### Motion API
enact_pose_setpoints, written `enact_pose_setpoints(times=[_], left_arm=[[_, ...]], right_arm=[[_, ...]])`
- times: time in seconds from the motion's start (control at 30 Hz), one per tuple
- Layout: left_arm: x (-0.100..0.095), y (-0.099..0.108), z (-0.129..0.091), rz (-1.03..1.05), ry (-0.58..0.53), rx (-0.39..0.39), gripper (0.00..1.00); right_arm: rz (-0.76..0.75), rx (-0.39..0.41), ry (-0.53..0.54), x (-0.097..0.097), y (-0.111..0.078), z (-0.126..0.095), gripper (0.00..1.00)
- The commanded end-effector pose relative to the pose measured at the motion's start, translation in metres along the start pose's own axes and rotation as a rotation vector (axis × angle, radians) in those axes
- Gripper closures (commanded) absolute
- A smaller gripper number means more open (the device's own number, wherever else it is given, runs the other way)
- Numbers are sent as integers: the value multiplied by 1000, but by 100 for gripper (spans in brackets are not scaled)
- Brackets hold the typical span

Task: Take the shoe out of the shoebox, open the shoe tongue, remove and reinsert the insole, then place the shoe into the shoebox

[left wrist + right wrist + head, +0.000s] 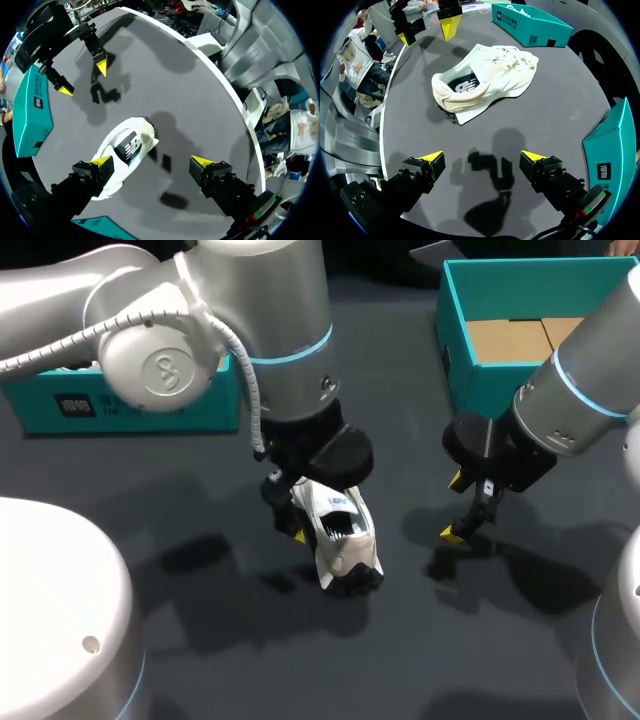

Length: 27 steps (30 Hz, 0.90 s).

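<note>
Shoe point(340, 536): white, lying on the desk point(250, 660) near the middle, outside the shoebox point(455, 320).
Left fingers point(100, 161): spread wide over the shoe. One yellow tip is at the shoe's side and the other is over bare desk, so they grip nothing.
Right fingers point(532, 156): spread wide and holding nothing, over bare desk near the shoe, on the shoebox side.
Shoebox: teal and open, at the far right of the desk, with a brown cardboard floor showing.
Second box: teal, at the far left, well apart from the shoebox.
</note>
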<state>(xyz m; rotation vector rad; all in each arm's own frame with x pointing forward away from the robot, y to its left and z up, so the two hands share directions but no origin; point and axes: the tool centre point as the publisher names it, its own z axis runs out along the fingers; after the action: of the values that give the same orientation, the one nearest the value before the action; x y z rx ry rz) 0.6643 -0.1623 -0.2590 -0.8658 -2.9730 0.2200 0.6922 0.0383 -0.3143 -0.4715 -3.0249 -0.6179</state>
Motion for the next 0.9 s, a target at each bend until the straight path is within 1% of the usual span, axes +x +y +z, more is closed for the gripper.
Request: enact_pose_setpoints(times=[0.03, 0.2, 0.3, 0.4, 0.5, 0.67, 0.83, 0.9], left_arm=[[2, -7, 5, -368, -33, -30, 0], [-1, -19, 18, -556, -11, -29, 0], [1, -25, 26, -624, -28, -16, 0], [1, -31, 39, -696, -36, -9, 0], [-1, -35, 52, -734, -33, -18, 0], [-2, -38, 66, -780, -34, -11, 0], [-6, -39, 83, -786, -24, 3, 0], [-7, -41, 90, -786, -25, -3, 0]], right_arm=[[0, 0, -3, 2, -1, 1, 0], [0, 0, -3, 2, -1, 1, 0], [0, 0, -3, 2, -1, 1, 0], [0, 0, -3, 2, -1, 1, 0], [0, 0, -3, 2, -1, 1, 0], [0, 0, -3, 2, -1, 1, 0], [0, 0, -3, 2, -1, 1, 0], [0, 0, -3, 2, -1, 1, 0]])
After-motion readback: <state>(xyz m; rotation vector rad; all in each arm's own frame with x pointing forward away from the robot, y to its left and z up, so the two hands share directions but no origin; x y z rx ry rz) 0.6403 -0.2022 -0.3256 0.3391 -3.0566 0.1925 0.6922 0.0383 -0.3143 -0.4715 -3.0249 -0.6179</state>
